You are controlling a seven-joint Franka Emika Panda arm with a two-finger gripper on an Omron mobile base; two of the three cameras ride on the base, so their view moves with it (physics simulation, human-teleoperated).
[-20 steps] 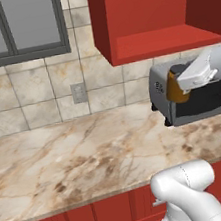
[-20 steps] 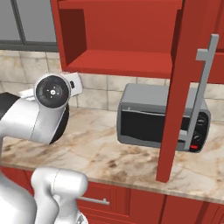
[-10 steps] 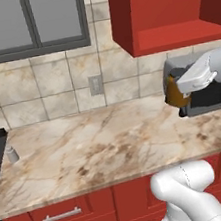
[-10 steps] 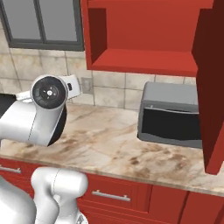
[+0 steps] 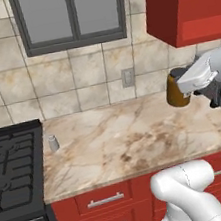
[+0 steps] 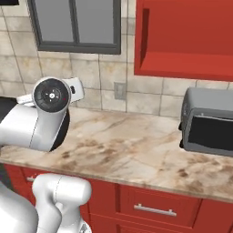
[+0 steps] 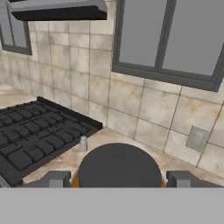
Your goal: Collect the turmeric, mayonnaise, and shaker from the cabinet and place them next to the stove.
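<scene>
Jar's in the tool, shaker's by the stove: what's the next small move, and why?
Probably carry the turmeric left toward the stove, staying above the counter. The tool holds it well right of the shaker, which already stands beside the burners.

turmeric (image 7: 119, 165) body cut off below, stove (image 5: 13, 168) cropped left

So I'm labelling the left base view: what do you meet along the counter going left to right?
stove → shaker → wall outlet → turmeric held in the gripper
</scene>
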